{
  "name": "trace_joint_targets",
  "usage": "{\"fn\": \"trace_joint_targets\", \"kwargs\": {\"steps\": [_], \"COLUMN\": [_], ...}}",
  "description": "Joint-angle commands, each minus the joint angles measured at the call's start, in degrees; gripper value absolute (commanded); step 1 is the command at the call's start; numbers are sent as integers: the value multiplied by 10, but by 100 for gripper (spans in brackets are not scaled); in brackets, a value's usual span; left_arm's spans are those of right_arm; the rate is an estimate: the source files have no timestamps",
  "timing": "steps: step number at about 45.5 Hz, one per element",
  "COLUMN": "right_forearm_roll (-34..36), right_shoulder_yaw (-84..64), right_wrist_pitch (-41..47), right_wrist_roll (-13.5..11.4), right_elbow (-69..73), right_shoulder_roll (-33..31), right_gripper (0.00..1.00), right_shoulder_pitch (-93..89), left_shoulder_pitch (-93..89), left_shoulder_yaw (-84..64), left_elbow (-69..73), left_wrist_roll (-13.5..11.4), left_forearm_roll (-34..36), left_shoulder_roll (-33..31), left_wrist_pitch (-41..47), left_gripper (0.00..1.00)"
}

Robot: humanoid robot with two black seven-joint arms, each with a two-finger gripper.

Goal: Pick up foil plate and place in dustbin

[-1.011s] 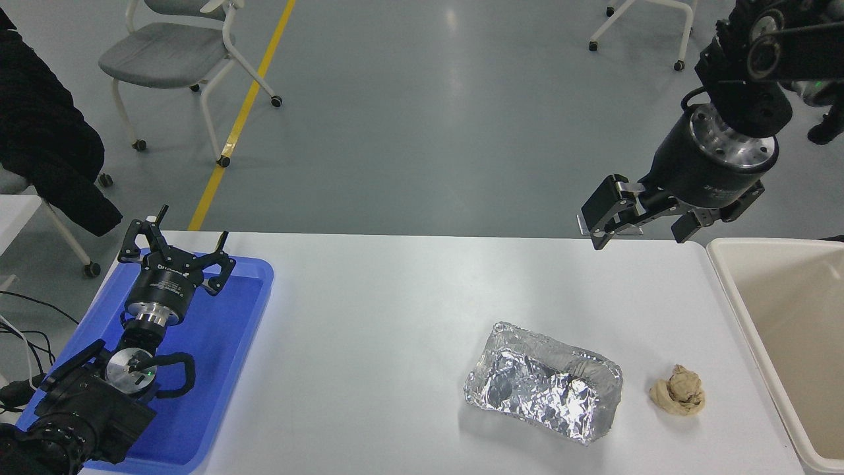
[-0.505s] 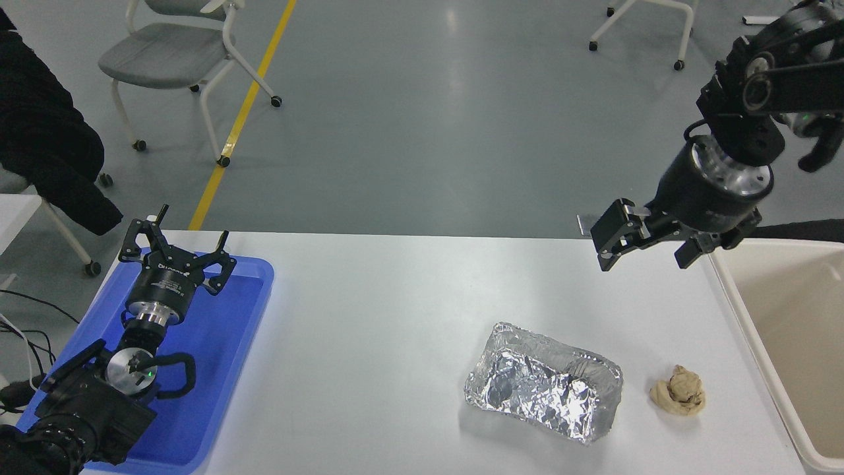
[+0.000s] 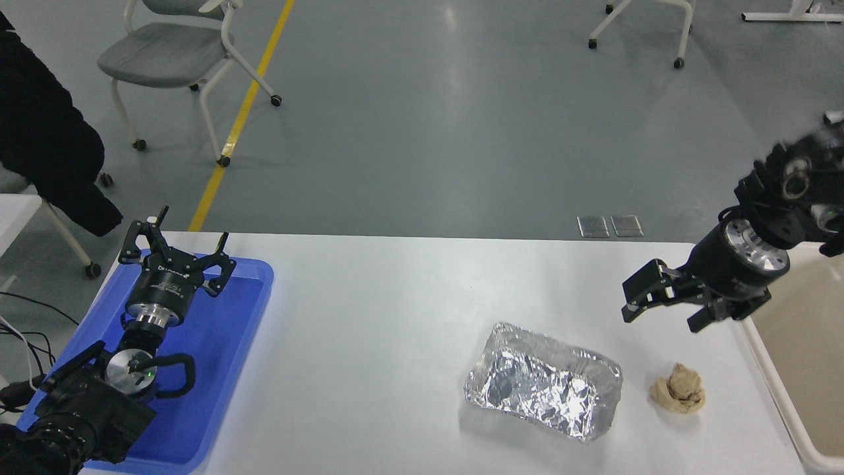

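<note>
White table [image 3: 369,316] fills the lower frame. At lower left I see my left gripper [image 3: 173,254] parked, fingers spread, over the blue tray [image 3: 244,290]. Bare tabletop runs to the foil plate [image 3: 544,389] at lower centre-right, a paper wad [image 3: 678,390] just beside it. My right gripper [image 3: 666,307] hangs open and empty above both, the dustbin [image 3: 778,389] at the right edge.

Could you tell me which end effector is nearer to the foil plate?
The right end effector. It hangs open just beyond the foil plate, toward the dustbin. The left end effector sits parked over the blue tray, far across the table.
</note>
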Motion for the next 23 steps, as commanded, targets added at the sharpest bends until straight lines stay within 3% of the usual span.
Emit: {"fn": "trace_joint_targets", "kwargs": {"steps": [1,23], "right_forearm_roll": [-61,-98], "right_shoulder_yaw": [142,234], "right_wrist_pitch": [-5,-33], "right_wrist_roll": [-11,-16], "right_elbow": [-57,-134], "right_shoulder_roll": [-23,48], "right_gripper": [100,100], "right_shoulder_pitch": [-176,-302], "left_shoulder_pitch": [-1,-1], "left_shoulder_yaw": [0,0], "left_elbow": [-1,-1], "left_wrist_roll": [1,2], "left_forearm_roll": [0,0], "left_shoulder_roll": [-1,-1], "left_wrist_pitch": [0,0], "left_gripper": [100,100]}}
